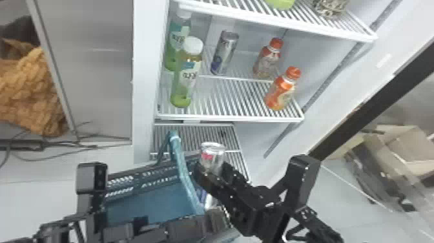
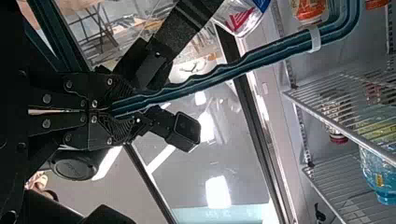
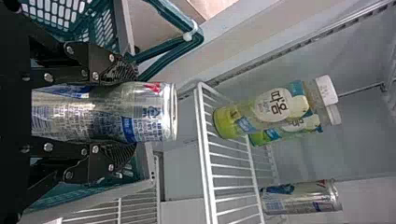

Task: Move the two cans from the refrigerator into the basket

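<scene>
My right gripper (image 1: pixel 211 174) is shut on a silver can (image 1: pixel 212 155), held above the right part of the blue-green basket (image 1: pixel 142 200). In the right wrist view the can (image 3: pixel 107 112) lies between both fingers of my right gripper (image 3: pixel 112 112). A second silver can (image 1: pixel 225 53) stands at the back of the refrigerator's middle shelf; the right wrist view has this other can (image 3: pixel 301 197) too. In the left wrist view my left gripper (image 2: pixel 112 109) is shut at the basket's handle (image 2: pixel 233 67). The left arm (image 1: pixel 155 227) crosses the bottom of the head view.
Green bottles (image 1: pixel 187 74) stand at the middle shelf's left, orange-capped bottles (image 1: pixel 282 90) at its right. The shelf's front edge (image 1: pixel 226 119) is above the held can. A lower rack (image 1: pixel 206 132) lies behind the basket. At the far right are cardboard boxes (image 1: pixel 403 145).
</scene>
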{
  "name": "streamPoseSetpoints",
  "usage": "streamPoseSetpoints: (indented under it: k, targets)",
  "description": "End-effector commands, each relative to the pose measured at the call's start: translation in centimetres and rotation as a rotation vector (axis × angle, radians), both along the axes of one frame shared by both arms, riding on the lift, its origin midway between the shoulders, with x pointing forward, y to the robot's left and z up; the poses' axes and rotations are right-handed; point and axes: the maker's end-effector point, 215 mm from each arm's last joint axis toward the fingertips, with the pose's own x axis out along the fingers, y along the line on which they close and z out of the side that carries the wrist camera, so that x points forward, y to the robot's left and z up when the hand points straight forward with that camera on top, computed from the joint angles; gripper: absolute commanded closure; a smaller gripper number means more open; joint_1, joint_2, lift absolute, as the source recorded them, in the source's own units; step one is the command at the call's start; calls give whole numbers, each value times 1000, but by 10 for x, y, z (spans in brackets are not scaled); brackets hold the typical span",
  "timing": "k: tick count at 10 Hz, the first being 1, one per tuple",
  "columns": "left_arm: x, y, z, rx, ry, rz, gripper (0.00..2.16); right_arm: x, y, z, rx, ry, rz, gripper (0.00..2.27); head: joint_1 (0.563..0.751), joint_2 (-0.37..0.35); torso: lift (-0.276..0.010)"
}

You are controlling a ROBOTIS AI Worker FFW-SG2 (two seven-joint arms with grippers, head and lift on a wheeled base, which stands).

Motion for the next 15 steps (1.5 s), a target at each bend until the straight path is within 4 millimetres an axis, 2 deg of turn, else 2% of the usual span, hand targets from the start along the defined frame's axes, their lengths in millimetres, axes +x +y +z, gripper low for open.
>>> streamPoseSetpoints:
  k: [1, 3, 5, 12, 15]
  targets:
    - [0, 0, 0, 0, 0, 0, 1161, 2, -3, -2, -3, -1, 2, 726, 695, -350, -276]
    - [0, 0, -1, 1, 1, 1, 1161, 8, -7, 4, 3, -31, -4, 556, 695, -350, -276]
    - [0, 0, 0, -2, 0, 0, 1161, 15, -11, 15, 7, -83, -18, 521, 695, -350, -276]
    - [1, 0, 1, -1, -3, 4, 1161, 40, -40, 71, 2, -305, -102, 513, 695, -350, -276]
    - [1, 0, 0, 1, -2, 3, 1161, 56, -64, 92, -26, -408, -156, 513, 695, -350, -276]
